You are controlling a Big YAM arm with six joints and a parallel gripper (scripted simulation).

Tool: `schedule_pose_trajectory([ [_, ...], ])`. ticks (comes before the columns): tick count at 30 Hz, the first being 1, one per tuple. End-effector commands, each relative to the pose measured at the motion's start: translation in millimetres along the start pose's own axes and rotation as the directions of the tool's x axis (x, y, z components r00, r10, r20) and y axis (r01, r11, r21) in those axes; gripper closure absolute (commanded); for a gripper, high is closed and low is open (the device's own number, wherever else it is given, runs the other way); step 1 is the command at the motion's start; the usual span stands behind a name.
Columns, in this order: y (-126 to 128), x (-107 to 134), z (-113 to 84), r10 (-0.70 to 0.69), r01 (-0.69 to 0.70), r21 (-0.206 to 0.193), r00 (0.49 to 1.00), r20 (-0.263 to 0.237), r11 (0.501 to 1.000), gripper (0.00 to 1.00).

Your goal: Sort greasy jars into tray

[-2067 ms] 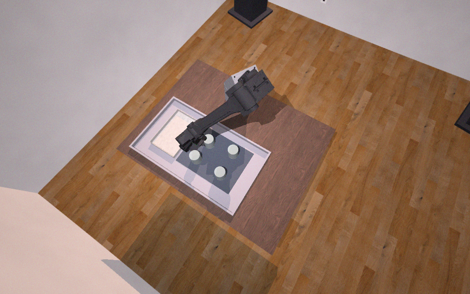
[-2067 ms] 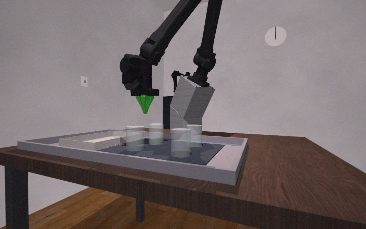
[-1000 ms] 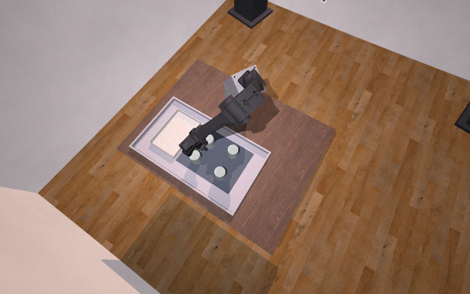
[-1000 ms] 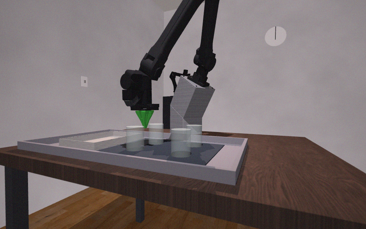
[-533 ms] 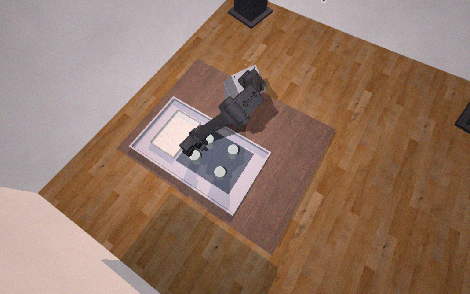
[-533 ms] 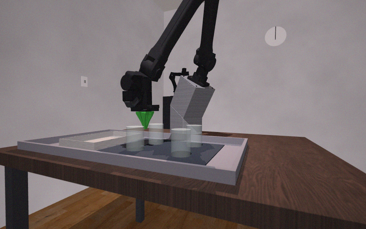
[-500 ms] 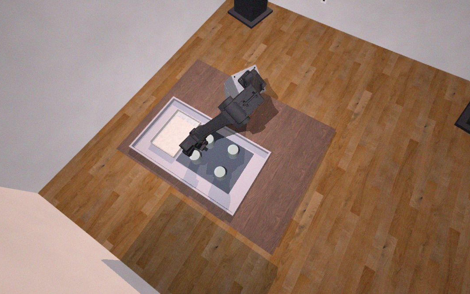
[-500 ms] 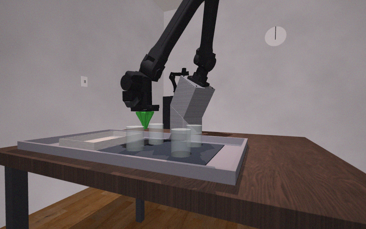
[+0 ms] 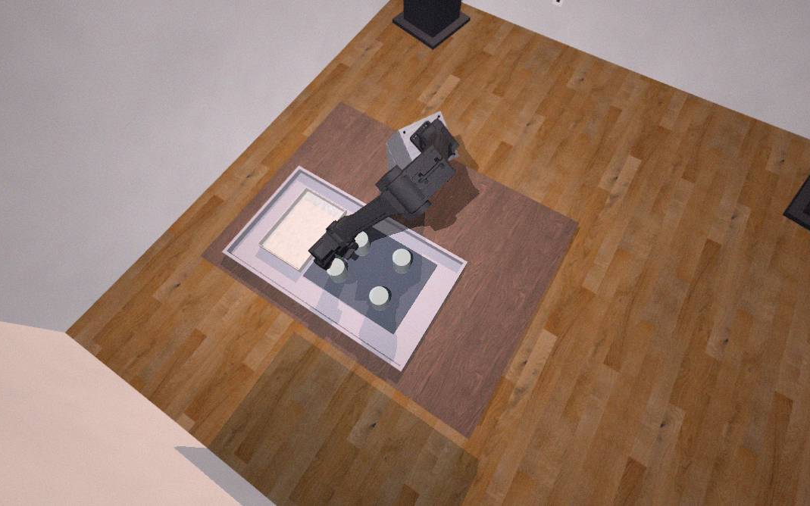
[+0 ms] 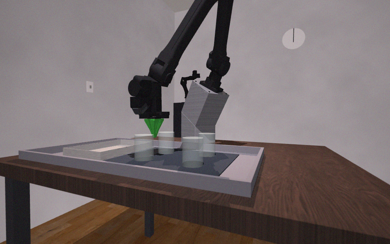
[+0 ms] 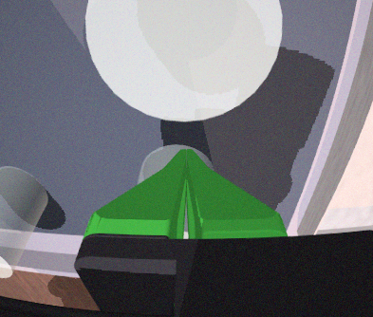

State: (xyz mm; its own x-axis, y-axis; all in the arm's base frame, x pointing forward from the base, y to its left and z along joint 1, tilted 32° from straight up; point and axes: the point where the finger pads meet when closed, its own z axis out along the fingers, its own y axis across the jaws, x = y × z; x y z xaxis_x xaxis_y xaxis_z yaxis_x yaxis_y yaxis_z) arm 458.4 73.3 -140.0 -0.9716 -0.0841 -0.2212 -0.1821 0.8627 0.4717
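Poking, not gripping, looks like your plan: the hand (image 10: 154,135) is closed on nothing, tip low between two jars, the near jar (image 11: 184,32) at its 12 o'clock on the mat (image 9: 417,273), tray (image 9: 269,230) alongside.

The jars (image 10: 192,151) look like see-through glass on a flat dark mat (image 10: 220,166), set on a smooth brown wood table (image 10: 296,181).

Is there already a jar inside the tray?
No, the tray holds no jar in the top view; all four jars stand on the dark mat.
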Motion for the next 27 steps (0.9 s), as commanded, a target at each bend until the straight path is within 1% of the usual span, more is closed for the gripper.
schedule_pose_trajectory([
  [1, 1.0, -17.4, -0.1, -0.013, 0.012, 0.005, 1.0, 0.026, 1.0, 1.0],
  [27, 1.1, -20.6, -0.2, -0.013, 0.012, 0.005, 1.0, 0.026, 1.0, 1.0],
])
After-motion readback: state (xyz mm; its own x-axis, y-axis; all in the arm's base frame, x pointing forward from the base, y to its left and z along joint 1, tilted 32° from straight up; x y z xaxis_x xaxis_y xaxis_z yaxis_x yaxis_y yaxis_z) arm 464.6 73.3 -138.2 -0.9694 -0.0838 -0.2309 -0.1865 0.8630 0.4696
